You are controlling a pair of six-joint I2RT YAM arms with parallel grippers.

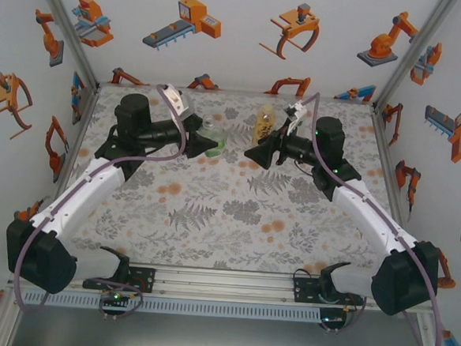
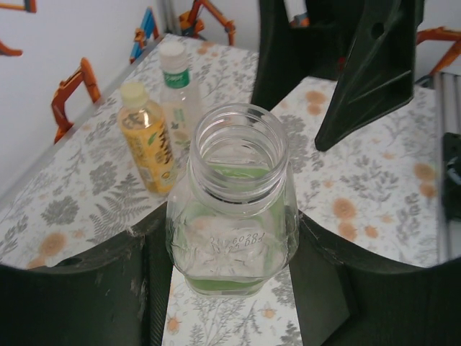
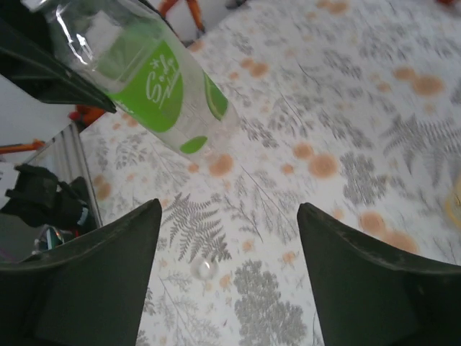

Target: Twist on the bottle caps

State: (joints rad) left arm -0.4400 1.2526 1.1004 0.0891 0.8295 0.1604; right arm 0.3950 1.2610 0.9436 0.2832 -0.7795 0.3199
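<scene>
1. a floral cloth [image 1: 227, 220] covers the table, and white walls [image 1: 240, 31] printed with orange robot pictures close it in on three sides.
2. in the top view the yellow bottle [image 1: 264, 125] stands upright near the far edge, at 2 o'clock from the short green-tinted bottle [image 1: 211, 136] and just behind the two grippers.
3. in the left wrist view the yellow bottle wears a pale yellow cap [image 2: 133, 94]. the clear bottle [image 2: 176, 90] with a green band stands just beside it at 1 o'clock, upright, with a white cap [image 2: 173, 56] on top.
4. the short green-tinted bottle shows a bare threaded mouth. a dark finger of the right gripper [image 3: 229, 209] hangs at 2 o'clock from it in the left wrist view, apart from the bottle.
5. the left gripper [image 1: 213, 146] is closed around the short green-tinted bottle, with a dark finger pressed against each side of its body.
6. the right gripper is spread wide with nothing between its fingers. it faces the left gripper across a small gap near the table's middle.
7. in the right wrist view a small pale round thing [image 3: 204, 269] lies on the cloth between the open fingers, toward 7 o'clock. i cannot tell whether it is a cap.
</scene>
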